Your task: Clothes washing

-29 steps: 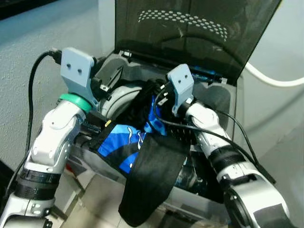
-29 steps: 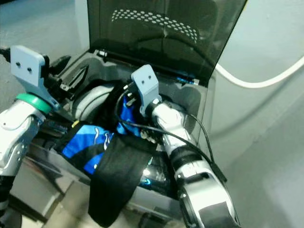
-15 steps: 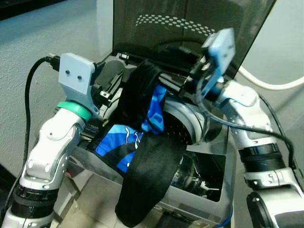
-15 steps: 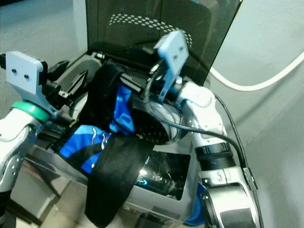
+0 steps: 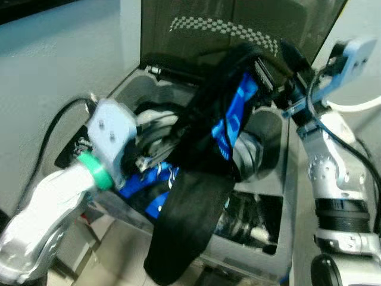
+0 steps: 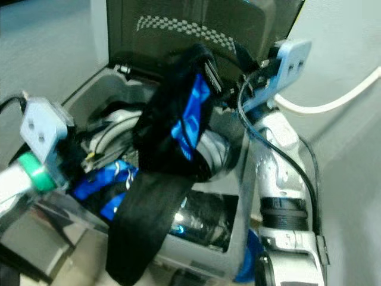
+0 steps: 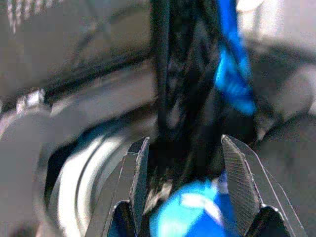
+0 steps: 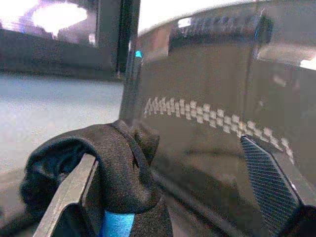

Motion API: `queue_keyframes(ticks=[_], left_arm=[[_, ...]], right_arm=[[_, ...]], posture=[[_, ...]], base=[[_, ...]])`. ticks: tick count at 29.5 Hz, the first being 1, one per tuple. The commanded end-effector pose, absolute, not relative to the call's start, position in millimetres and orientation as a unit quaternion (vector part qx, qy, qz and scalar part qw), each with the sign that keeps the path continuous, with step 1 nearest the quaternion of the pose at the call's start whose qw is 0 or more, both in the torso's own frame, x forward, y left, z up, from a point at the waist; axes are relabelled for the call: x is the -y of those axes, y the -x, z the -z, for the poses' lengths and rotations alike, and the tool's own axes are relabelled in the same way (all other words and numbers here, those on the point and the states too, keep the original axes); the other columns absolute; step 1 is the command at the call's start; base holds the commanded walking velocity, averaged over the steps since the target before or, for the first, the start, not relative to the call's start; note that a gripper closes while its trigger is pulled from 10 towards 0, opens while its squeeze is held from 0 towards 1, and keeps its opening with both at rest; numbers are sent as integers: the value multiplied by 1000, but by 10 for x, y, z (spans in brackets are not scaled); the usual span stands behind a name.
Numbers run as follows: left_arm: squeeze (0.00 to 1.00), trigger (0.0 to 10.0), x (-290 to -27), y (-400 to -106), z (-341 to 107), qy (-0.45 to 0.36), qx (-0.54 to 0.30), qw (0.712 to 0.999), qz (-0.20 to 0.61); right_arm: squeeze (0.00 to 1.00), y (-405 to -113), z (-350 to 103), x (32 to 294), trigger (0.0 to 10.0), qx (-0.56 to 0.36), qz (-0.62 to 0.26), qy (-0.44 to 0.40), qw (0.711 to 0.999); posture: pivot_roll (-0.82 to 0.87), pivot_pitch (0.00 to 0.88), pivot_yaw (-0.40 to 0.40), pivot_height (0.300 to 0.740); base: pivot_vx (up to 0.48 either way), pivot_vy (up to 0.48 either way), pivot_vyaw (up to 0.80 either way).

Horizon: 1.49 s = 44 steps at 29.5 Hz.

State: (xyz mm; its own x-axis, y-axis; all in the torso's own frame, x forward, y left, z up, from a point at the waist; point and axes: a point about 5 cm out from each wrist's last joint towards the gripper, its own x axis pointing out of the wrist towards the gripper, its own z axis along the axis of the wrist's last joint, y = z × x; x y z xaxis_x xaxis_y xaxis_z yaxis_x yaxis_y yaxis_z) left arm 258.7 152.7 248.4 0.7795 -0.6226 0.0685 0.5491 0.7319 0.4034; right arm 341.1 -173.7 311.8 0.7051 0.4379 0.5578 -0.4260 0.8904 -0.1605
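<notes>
my right claw (image 5: 280, 74) hooks the garment (image 5: 223, 128) on one finger, fingers apart, lifting it clear over the washer (image 5: 271, 128); left claw (image 7: 185, 190) open around its lower folds.

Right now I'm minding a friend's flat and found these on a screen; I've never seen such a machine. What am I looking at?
A humanoid robot is doing laundry. Two pictures come from its head, looking down; two from cameras on its wrists. Before it stands a top-loading washing machine with its dark lid raised. The right gripper lifts a black and blue garment high; the cloth hangs over one of its fingers. The garment's other end drapes over the machine's front edge. The left gripper is open low by the drum, cloth between its fingers.
</notes>
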Motion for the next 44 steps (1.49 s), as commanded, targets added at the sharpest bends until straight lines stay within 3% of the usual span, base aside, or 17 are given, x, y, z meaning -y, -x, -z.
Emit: queue_keyframes(ticks=[1, 13, 16, 20, 21, 22, 23, 26, 27, 28, 29, 30, 44], left_arm=[[0, 10000, -1499, -2578, -2408, -193, 82, 925, 317], [0, 10000, -1336, -2699, -1939, -113, 13, 947, 300], [0, 10000, -1269, -2635, -1909, -67, -11, 924, 377], [0, 10000, -1235, -2575, -1933, -37, -23, 911, 410], [0, 10000, -1235, -2575, -1933, -37, -23, 911, 410], [0, 9373, -1229, -2537, -1944, -35, -27, 906, 420], [0, 10000, -1238, -2518, -1973, -40, -23, 906, 421], [0, 10000, -1276, -2536, -2028, -54, -12, 913, 404], [0, 4353, -1297, -2565, -2047, -55, -9, 918, 393], [0, 4353, -1297, -2565, -2047, -55, -9, 918, 393], [0, 3216, -1319, -2598, -2057, -56, -9, 923, 381], [0, 0, -1322, -2605, -2065, -56, -11, 922, 382], [0, 0, -1408, -2701, -2009, -89, -64, 924, 366]], right_arm=[[0, -3410, -3088, 1741, 10000, 302, -228, 24, 925], [0, -3495, -2903, 1657, 10000, 281, -179, 21, 943], [0, -3489, -2925, 1610, 10000, 284, -179, 23, 942], [0, -3484, -2934, 1586, 10000, 287, -177, 27, 941], [0, -3484, -2934, 1586, 10000, 287, -177, 27, 941], [0, -3477, -2936, 1581, 10000, 289, -176, 30, 941], [0, -3468, -2940, 1584, 10000, 291, -174, 32, 940], [0, -3456, -2940, 1598, 10000, 294, -170, 36, 940], [0, -3454, -2937, 1601, 10000, 294, -168, 36, 940], [0, -3454, -2937, 1601, 10000, 294, -168, 36, 940], [0, -3454, -2935, 1601, 10000, 294, -167, 36, 940], [0, -3455, -2936, 1596, 10000, 294, -167, 36, 940], [0, -3454, -2961, 1583, 10000, 297, -166, 31, 940]], posture=[[165, 60, -22, 740], [166, 65, -25, 740], [155, 68, -17, 740], [152, 69, -11, 740], [152, 69, -11, 740], [149, 71, -6, 740], [148, 71, -3, 740], [149, 70, -2, 740], [152, 70, -2, 740], [152, 70, -2, 740], [153, 68, -1, 740], [153, 68, 0, 740], [150, 83, 5, 740]], base=[[0, 0, 0], [0, 0, 0], [0, 0, 0], [0, 0, 0], [0, 0, 0], [0, 0, 0], [0, 0, 0], [0, 0, 0], [0, 0, 0], [0, 0, 0], [0, 0, 0], [0, 0, 0], [0, 0, 0]])
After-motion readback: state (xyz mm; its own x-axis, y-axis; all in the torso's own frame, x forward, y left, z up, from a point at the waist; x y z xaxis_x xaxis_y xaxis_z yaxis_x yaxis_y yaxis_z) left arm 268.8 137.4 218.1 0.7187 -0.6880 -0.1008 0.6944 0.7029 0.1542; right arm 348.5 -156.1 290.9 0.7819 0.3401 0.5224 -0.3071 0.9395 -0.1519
